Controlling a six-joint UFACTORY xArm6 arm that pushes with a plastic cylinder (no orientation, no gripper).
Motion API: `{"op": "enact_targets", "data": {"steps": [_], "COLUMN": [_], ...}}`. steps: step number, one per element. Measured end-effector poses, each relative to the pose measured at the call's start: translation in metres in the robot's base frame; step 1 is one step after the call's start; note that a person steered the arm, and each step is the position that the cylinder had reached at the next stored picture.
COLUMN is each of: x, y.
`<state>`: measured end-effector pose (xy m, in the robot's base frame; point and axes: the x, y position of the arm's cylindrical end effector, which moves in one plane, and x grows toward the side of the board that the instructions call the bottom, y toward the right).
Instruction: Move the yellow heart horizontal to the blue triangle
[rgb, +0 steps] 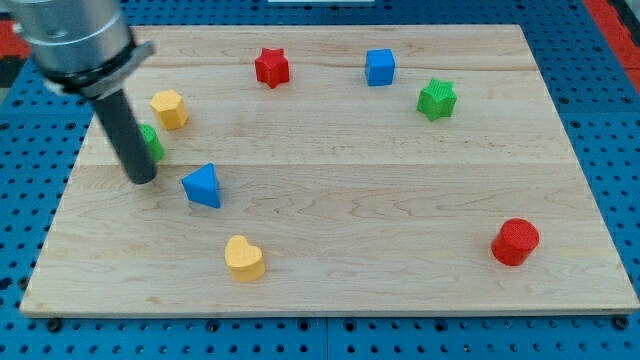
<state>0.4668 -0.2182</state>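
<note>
The yellow heart (244, 258) lies near the view's bottom, left of centre. The blue triangle (203, 186) lies above it and slightly to the left. My tip (142, 179) rests on the board just left of the blue triangle, apart from it, and well above and left of the yellow heart. The rod partly hides a green block (152, 143) behind it.
A yellow hexagonal block (170, 108) sits at the upper left. A red star (271, 67), a blue cube (380, 67) and a green star (437, 99) lie along the top. A red cylinder (515, 241) sits at lower right. The wooden board (400, 200) rests on a blue pegboard.
</note>
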Motion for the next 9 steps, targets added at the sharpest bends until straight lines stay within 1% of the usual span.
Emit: {"op": "enact_targets", "data": {"steps": [1, 2, 3, 4, 5, 6, 7, 8, 9], "x": [-0.003, -0.05, -0.012, -0.002, -0.055, -0.074, -0.071, -0.095, -0.103], "y": [0.002, 0.045, 0.005, -0.07, -0.076, -0.034, -0.022, -0.039, -0.016]}}
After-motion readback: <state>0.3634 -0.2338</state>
